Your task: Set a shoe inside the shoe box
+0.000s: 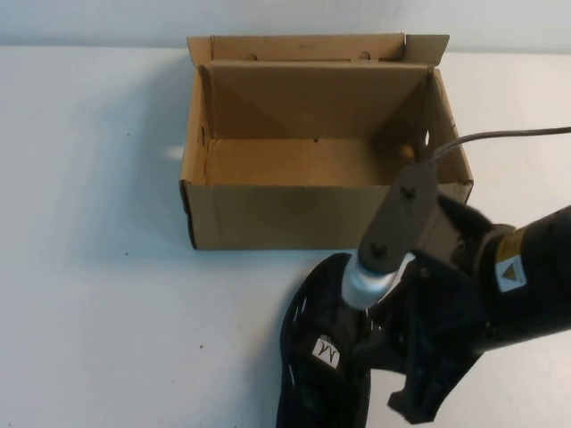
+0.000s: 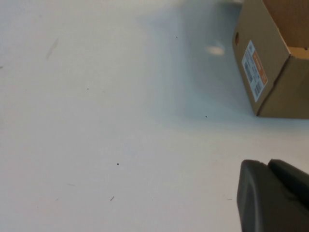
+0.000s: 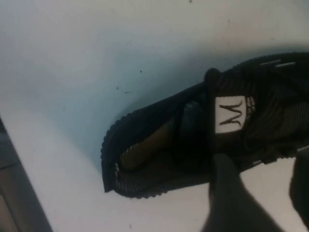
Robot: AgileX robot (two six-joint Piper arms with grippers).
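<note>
hovering at the sneaker's [image 1: 314, 357] collar, right gripper [image 3: 256, 193] shows parted fingers, gripping nothing yet. the sneaker lies on the table [image 1: 98, 267] at six o'clock from the open shoe box [image 1: 268, 214]. left gripper [image 2: 273, 195] sits closed, parked apart. a shallow pinch on soft knit could slip mid-lift.

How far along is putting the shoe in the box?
Nothing is done: the shoe box is open and holds nothing. The right gripper hangs over the shoe on the table; no grip shows. Grasping, lifting and boxing remain. The left gripper sits parked, shut.
</note>
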